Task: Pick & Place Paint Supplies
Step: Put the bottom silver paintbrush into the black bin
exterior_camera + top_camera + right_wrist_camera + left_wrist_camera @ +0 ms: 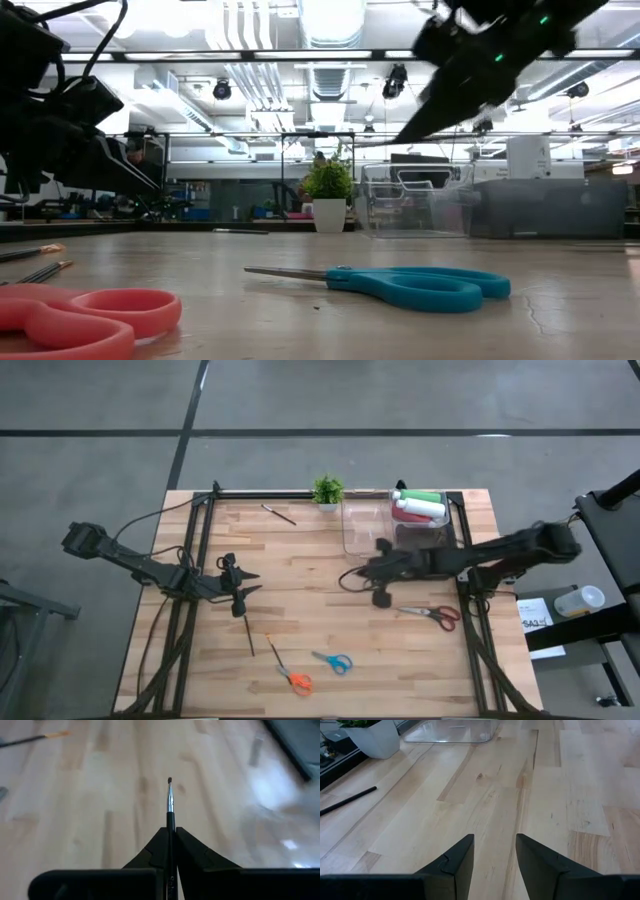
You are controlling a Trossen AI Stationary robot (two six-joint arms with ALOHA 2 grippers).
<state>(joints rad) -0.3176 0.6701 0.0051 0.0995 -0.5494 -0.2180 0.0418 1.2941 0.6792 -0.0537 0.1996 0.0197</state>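
Brush (pixel 170 805) pinched in right hand (pixel 171 836), above bench (pixel 300 585).
Left hand (pixel 494 851) is held spread, nothing gripped, near bench's left side.

Bright ceiling strip lights (pixel 330 20) flood the low view with glare and bleach the room white, the nearby blue scissors (pixel 400 285) and red scissors (pixel 80 318) look soft, and motion blur smears the right gripper (pixel 375 572) overhead.

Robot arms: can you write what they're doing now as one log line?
right tool: shut on brush, above table | left tool: open, empty | bottles: in bin
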